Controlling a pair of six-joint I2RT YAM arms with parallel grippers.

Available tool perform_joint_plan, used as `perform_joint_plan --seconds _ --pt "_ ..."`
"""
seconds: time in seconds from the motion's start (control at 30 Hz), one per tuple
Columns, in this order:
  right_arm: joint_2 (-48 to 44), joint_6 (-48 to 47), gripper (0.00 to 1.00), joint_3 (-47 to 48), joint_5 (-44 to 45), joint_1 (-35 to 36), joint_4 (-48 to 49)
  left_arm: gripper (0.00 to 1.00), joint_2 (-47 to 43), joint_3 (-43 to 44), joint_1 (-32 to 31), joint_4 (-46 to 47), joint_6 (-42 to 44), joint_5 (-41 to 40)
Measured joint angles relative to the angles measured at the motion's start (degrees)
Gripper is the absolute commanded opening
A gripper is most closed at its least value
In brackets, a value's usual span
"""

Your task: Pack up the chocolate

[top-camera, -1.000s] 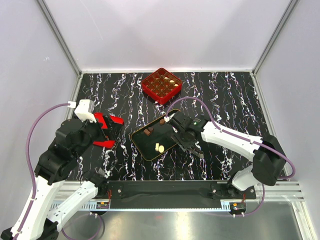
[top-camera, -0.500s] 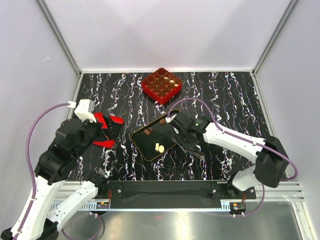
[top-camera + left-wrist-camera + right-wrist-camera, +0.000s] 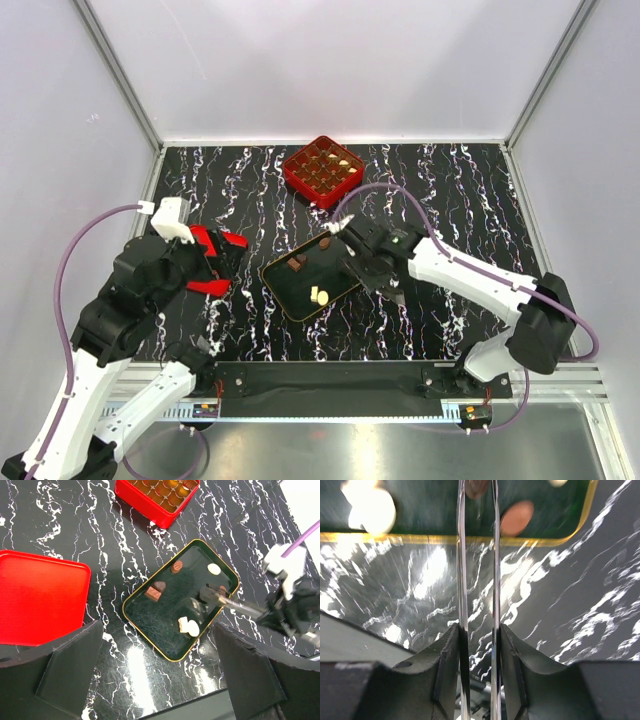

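Note:
The black gold-rimmed tray [image 3: 285,298] holds several chocolates: brown pieces [image 3: 297,265], three cream pieces [image 3: 320,296] and a brown oval [image 3: 327,241]. The red gridded box [image 3: 322,169] behind it holds more. My right gripper [image 3: 368,264] is shut on metal tweezers [image 3: 462,555], which reach over the tray's right side. A dark brown chocolate [image 3: 477,486] shows between the blade tips; the grip on it is blurred. My left gripper [image 3: 205,262] is open and empty, hovering left of the tray [image 3: 131,620] with wide fingers [image 3: 70,665].
A red lid [image 3: 40,597] lies flat on the marble table, left of the tray under my left gripper. The red box [image 3: 155,511] stands at the back centre. White walls and metal posts enclose the table. A metal rail runs along the near edge.
My right arm has risen slightly, keeping the tweezers over the tray's right side. The left arm has not moved.

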Motion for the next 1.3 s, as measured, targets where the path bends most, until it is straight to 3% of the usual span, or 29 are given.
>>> perform_joint_plan --seconds 0.3,0.73,1.17,1.3 --pt "7.91 -4.35 0.35 22.01 3.98 -4.0 -1.99 0.99 1.16 0.0 0.0 0.02 0.02 -0.26" --pt "36.98 -12.81 0.37 51.71 7.41 -16.24 4.15 0.99 1.2 0.0 0.0 0.02 0.09 -0.2" --pt "44.46 -14.01 0.38 55.87 7.28 -18.27 7.72 0.99 1.18 0.0 0.0 -0.02 0.09 -0.22" --pt "45.75 -13.9 0.43 55.87 7.19 -18.27 9.11 0.99 1.18 0.0 0.0 -0.02 0.09 -0.22"
